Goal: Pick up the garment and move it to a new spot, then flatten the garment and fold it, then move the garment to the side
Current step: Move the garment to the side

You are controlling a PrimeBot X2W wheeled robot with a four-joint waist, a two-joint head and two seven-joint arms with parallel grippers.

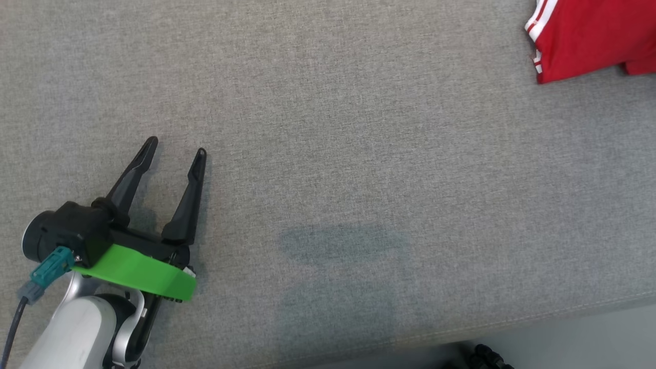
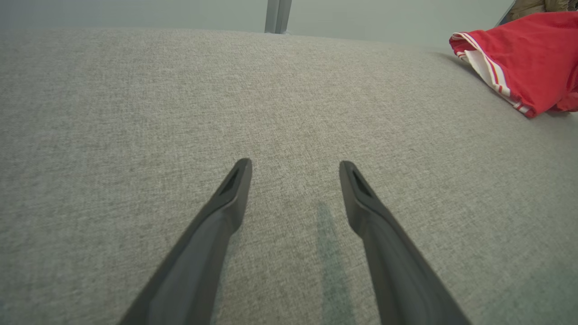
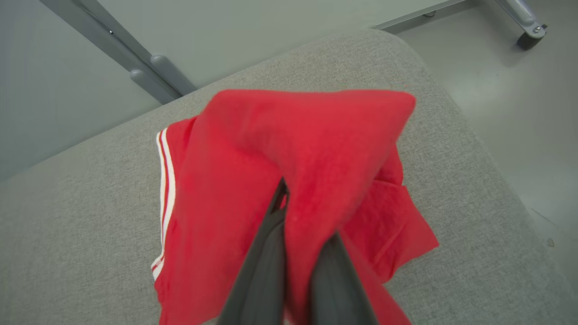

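Garment (image 3: 226, 180) red, pinched in closed right claw (image 3: 307, 212); left claw (image 1: 176, 146) spread wide, empty, over grey cushion (image 1: 359, 128)

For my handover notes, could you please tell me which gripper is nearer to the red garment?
Right. The right gripper is shut on a fold of the red garment. The left gripper stands open over the grey cushion, well apart from it.

Red garment (image 3: 235, 180), white stripes along one edge; the cushion (image 1: 359, 128) is flecked grey; the left gripper (image 1: 177, 145) black, its collar (image 1: 138, 271) bright green, its plug (image 1: 51, 266) teal.
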